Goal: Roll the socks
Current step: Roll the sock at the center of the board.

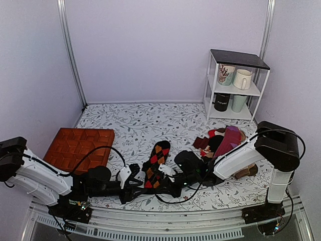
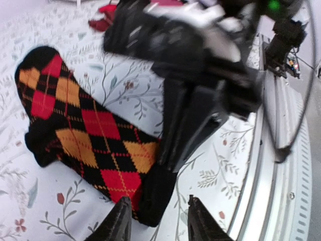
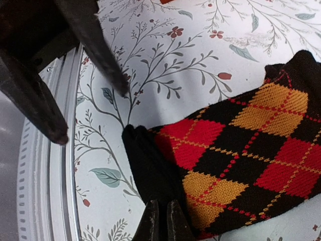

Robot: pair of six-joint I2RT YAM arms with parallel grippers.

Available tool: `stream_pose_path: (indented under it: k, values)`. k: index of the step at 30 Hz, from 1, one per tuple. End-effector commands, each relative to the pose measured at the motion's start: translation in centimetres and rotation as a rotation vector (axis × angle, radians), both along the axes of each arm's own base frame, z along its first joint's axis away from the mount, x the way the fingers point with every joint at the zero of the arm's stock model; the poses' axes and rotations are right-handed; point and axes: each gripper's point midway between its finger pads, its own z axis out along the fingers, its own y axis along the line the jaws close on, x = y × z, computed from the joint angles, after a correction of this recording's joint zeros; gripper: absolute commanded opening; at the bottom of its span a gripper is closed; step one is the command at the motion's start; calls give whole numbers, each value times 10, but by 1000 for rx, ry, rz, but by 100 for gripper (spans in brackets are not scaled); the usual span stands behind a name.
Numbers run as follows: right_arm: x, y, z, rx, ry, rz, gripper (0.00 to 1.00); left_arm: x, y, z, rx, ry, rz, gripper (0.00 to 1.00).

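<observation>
The argyle socks (image 1: pixel 157 161), black with red and orange diamonds, lie flat on the floral table, toe far and black cuff (image 2: pixel 154 197) near the front edge. My right gripper (image 3: pixel 163 222) is shut on the cuff (image 3: pixel 150 168); it shows in the left wrist view (image 2: pixel 186 131) pinching the cuff's edge. My left gripper (image 2: pixel 158 223) is open and low over the table, its fingers either side of the cuff's end without touching it. In the top view the left gripper (image 1: pixel 141 185) and right gripper (image 1: pixel 156 181) meet at the socks' near end.
A brown tray with compartments lies at the left. A heap of other socks (image 1: pixel 224 140) sits at the right by the right arm. A white shelf with mugs (image 1: pixel 235 83) stands at the back right. The table's metal front rail (image 2: pixel 281 191) runs close by.
</observation>
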Motion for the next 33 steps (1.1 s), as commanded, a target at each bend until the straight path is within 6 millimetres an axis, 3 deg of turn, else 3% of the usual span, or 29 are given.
stream_pose_path:
  k: [1, 10, 19, 33]
  values:
    - [-36, -65, -76, -352, 314, -30, 2, -5, 9, 6, 30, -122, -15, 34]
    - [-36, -72, -88, -427, 387, -46, 2, -24, -7, 6, 20, -269, -168, 28]
    - [-35, -74, -89, -429, 387, -51, 2, -16, -15, -1, 48, -355, -164, 35]
    - [-36, -77, -93, -436, 387, -48, 2, -10, -14, -28, 94, -323, -137, 32]
